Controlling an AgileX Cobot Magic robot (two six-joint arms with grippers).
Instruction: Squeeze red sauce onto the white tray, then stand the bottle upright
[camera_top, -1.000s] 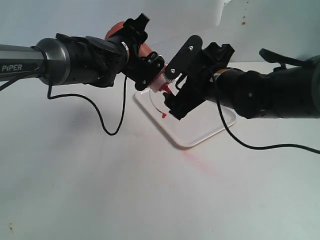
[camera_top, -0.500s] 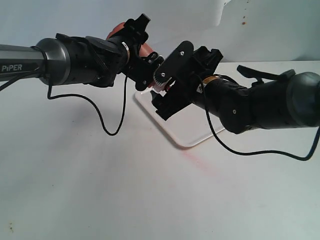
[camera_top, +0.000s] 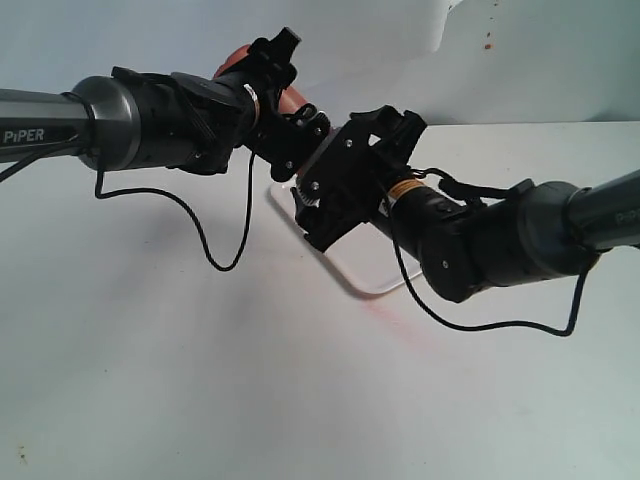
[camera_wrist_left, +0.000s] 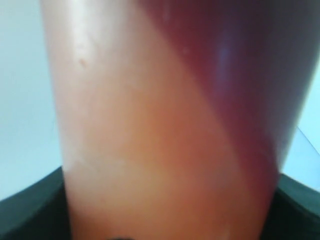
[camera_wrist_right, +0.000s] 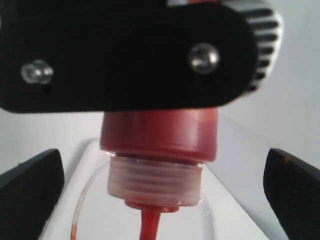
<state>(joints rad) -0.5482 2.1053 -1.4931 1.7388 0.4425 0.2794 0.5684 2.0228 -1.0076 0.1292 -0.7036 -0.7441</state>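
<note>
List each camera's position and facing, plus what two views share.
Exterior: off the arms, looking down across the table; shows both arms, the left gripper holding the bottle over the tray, the right gripper beside it.
Left wrist: on the left arm, pressed close to the bottle; gripper edges at the corners.
Right wrist: on the right arm, facing the bottle's cap between its open fingers.
Shared: exterior and right wrist both show bottle, tray and left gripper.

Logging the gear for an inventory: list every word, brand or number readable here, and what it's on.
"PiPER": white letters on the left arm's grey tube.
White letters on the right arm's grey tube: cut off at the picture's edge, unreadable.
Yellow label on the right arm's wrist: too small to read.
Bottle: no lettering shows.
</note>
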